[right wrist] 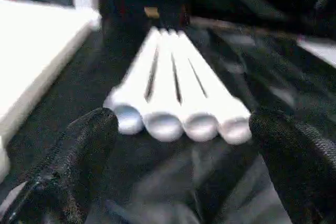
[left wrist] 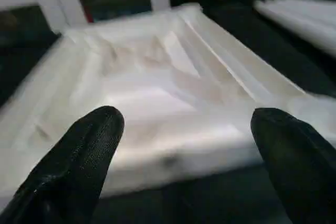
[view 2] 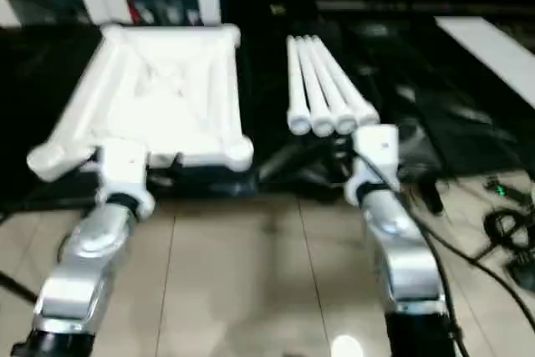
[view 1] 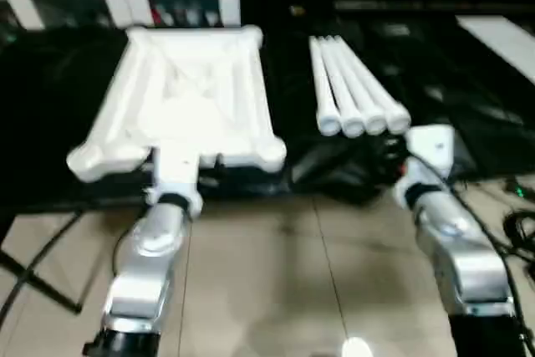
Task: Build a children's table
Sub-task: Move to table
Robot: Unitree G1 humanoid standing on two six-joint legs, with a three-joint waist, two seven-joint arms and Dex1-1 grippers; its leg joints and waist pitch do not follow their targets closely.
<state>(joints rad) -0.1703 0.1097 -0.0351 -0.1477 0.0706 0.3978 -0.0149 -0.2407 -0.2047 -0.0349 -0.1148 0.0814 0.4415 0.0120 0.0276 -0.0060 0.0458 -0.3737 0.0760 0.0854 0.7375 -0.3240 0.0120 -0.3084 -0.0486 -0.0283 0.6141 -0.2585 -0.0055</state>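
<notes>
Both hands spread: left hand (left wrist: 181, 145) faces tabletop (view 1: 188, 98), right hand (right wrist: 181, 156) faces four legs (view 1: 355, 89). Best centre on one outer leg before pinching.

One tabletop (view 1: 180, 98), four legs (view 1: 355, 89)

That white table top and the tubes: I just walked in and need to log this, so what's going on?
A humanoid robot is starting to build a children's table. The ribbed table top lies underside up on the black work table, with four legs side by side beside it. The left pincer faces the top, the right pincer the legs; both are open, holding nothing.
</notes>
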